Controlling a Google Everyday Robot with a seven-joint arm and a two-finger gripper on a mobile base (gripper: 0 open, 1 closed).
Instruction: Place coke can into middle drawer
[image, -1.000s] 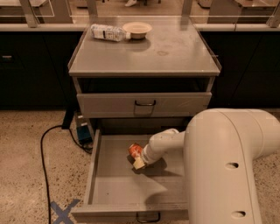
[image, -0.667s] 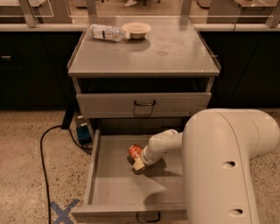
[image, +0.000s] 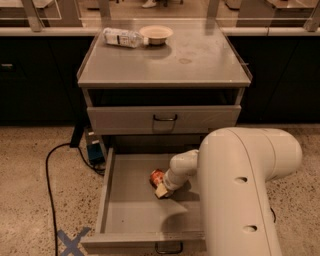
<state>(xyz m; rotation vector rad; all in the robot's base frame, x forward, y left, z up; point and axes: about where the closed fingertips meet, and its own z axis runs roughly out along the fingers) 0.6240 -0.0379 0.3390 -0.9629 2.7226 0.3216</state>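
The coke can (image: 156, 176), red with a pale end, is inside the open middle drawer (image: 127, 210), near the middle of the tray and tilted. My gripper (image: 161, 189) reaches down into the drawer from the right and sits right at the can, touching or around it. The white arm (image: 240, 190) covers the drawer's right side. The drawer is pulled fully out, with its dark loop handle (image: 168, 247) at the front edge.
The handled grey drawer (image: 165, 119) above is closed. A clear plastic water bottle (image: 121, 37) and a tan bowl (image: 156, 34) are on the cabinet top. A black cable (image: 52, 170) and a blue box (image: 94, 151) lie on the floor at the left.
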